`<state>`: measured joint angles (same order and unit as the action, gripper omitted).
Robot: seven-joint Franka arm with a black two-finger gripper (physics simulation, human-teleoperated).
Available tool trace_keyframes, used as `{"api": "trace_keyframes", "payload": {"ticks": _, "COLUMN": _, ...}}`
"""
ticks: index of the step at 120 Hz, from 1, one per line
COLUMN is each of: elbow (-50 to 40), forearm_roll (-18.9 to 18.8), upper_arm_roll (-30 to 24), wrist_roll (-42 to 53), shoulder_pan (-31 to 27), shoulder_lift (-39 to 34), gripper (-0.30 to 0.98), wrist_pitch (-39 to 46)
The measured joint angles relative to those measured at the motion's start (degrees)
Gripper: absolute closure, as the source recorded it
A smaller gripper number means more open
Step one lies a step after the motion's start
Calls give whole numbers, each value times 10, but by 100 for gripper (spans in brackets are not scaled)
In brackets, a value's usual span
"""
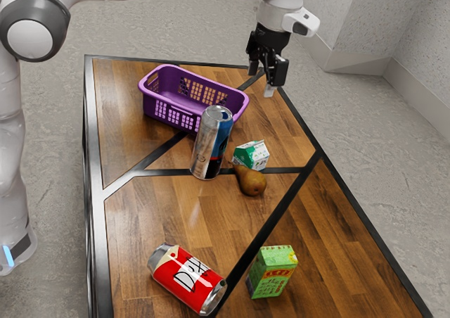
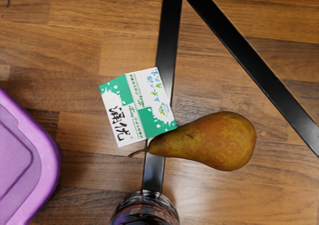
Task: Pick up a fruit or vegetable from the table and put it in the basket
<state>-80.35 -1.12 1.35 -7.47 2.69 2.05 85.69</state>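
Ext. view: the jaws point(image 1: 261, 80) of the arm point(image 1: 278, 15) are hanging above the surface point(image 1: 162, 219), pointing down; they are standing well apart and are holding nothing. The task's item, a brownish pear point(image 1: 252, 181), is lying on its side on the surface, outside the basket point(image 1: 162, 114). Its narrow end is lying right by the green-&-white carton point(image 1: 251, 155); whether the two are touching is hard to tell. The purple basket is sitting upright, w/ its open top facing up. A tall silver-&-blue can point(image 1: 211, 143) is standing btwn the basket & the pear, partly hiding the basket's near side. Toward the ext. view's lower edge, a red can point(image 1: 188, 279) is lying on its side, and a green box point(image 1: 273, 271) is standing upright just beside it, at the ext. view's R.

Wrist view: the pear's stem is pointing toward the basket's side, its wide end facing away; its neck is crossing a black strip point(image 2: 168, 46) set in the surface. The carton is lying across the same strip, & the top of the tall can is showing near the pear's stem.
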Motion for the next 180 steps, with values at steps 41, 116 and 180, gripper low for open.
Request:
{"api": "trace_keyframes", "payload": {"ticks": 41, "elbow": 21, "forearm_roll": 13, "upper_arm_roll": -4, "wrist_roll": -32, "shoulder_pan": -6, "shoulder_lift": 0, "gripper": 0, "wrist_pitch": 0}}
{"api": "trace_keyframes", "payload": {"ticks": 116, "elbow": 46, "forearm_roll": 41, "upper_arm_roll": -1, "wrist_roll": -598, "shoulder_pan": 1, "shoulder_lift": 76, "gripper": 0, "wrist_pitch": -14}}
{"api": "trace_keyframes", "payload": {"ticks": 180, "elbow": -126, "forearm_roll": 38, "upper_arm_roll": -14, "wrist_roll": -787, "shoulder_pan": 12, "shoulder_lift": 47, "gripper": 0, "wrist_pitch": 125}}
